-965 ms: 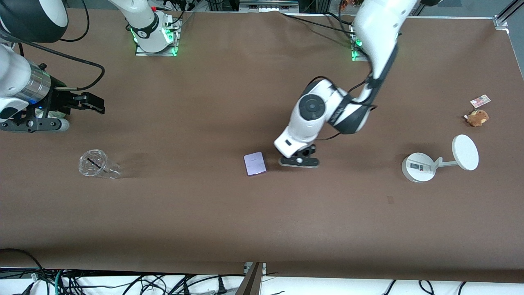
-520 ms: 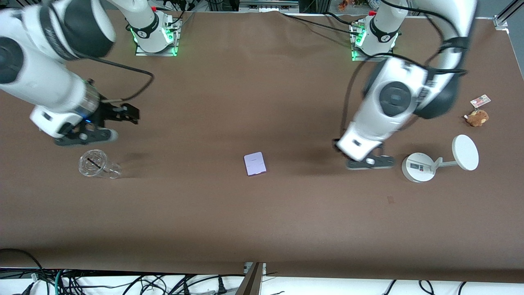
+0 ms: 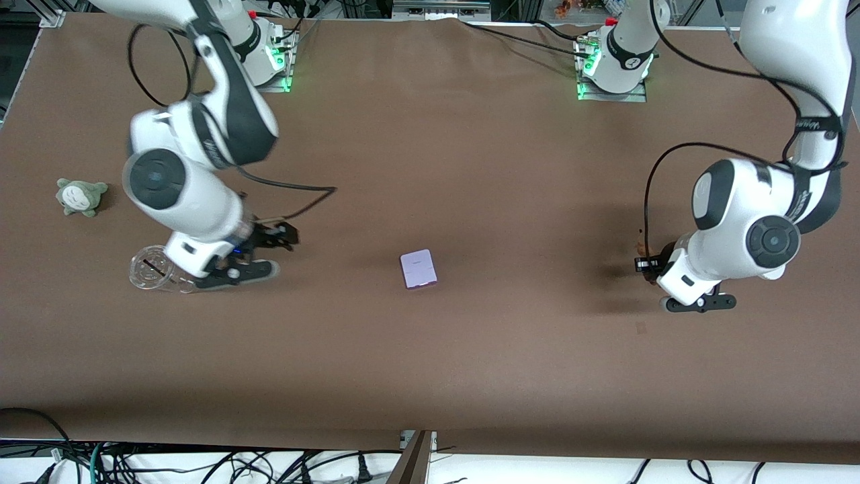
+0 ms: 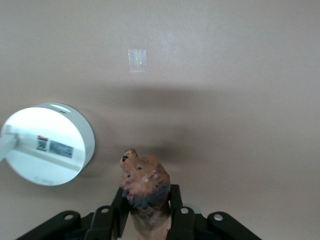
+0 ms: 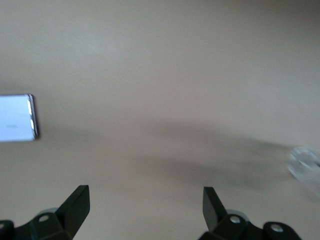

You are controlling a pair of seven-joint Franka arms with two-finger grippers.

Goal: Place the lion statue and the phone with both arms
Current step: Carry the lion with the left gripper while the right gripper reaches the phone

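Note:
The lion statue (image 4: 144, 182), orange-brown with a darker mane, is clamped between my left gripper's fingers (image 4: 146, 199), head pointing out. In the front view my left gripper (image 3: 645, 263) hangs low over the table toward the left arm's end, beside the white stand's round base (image 4: 47, 145). The phone (image 3: 418, 269), a lavender slab, lies flat mid-table and also shows in the right wrist view (image 5: 17, 125). My right gripper (image 3: 287, 236) is open and empty (image 5: 145, 195), high over the table between a clear cup and the phone, apart from both.
A clear plastic cup (image 3: 151, 269) lies beside the right arm's hand. A grey-green plush (image 3: 80, 195) sits toward the right arm's end. A small tape mark (image 3: 640, 327) is on the cloth near my left gripper. In the front view the left arm hides the stand.
My left gripper swung from beside the phone toward the left arm's end, over by the stand. My right gripper moved in from the right arm's end toward the phone, uncovering the grey-green plush.

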